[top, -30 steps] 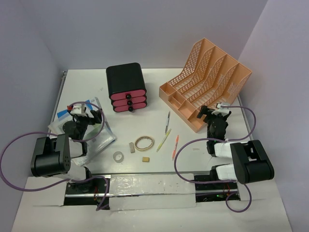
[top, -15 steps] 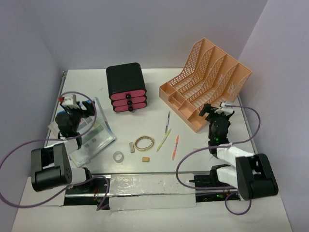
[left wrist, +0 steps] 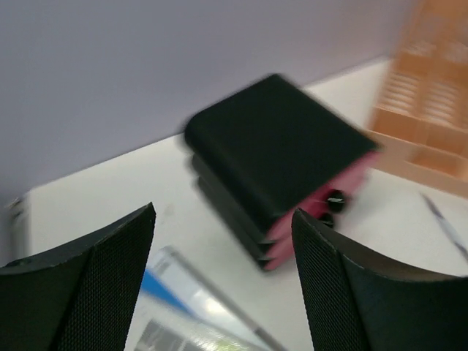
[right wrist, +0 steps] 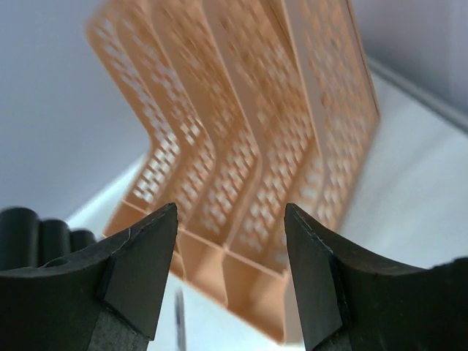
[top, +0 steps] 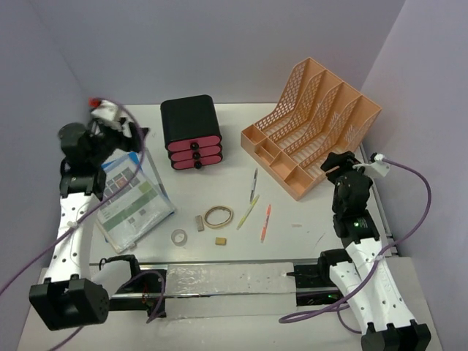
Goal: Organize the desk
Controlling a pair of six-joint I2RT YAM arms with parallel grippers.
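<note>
The left gripper (left wrist: 223, 219) hangs with its fingers spread wide and nothing between them, over the far left of the desk (top: 227, 179), the white top that carries everything here. It faces a black drawer box (left wrist: 281, 157) whose three pink drawers sit pushed in. A plastic-sleeved booklet (top: 131, 197) lies near and left of the box. The right gripper (right wrist: 230, 212) is likewise spread and empty, beside the near right corner of an orange mesh file rack (right wrist: 248, 139). The rack's upright slots and low front trays show bare. Between the arms, loose on the desk, lie pens (top: 254, 185), two tape rolls (top: 179, 236) and two small blocks (top: 199, 222).
</note>
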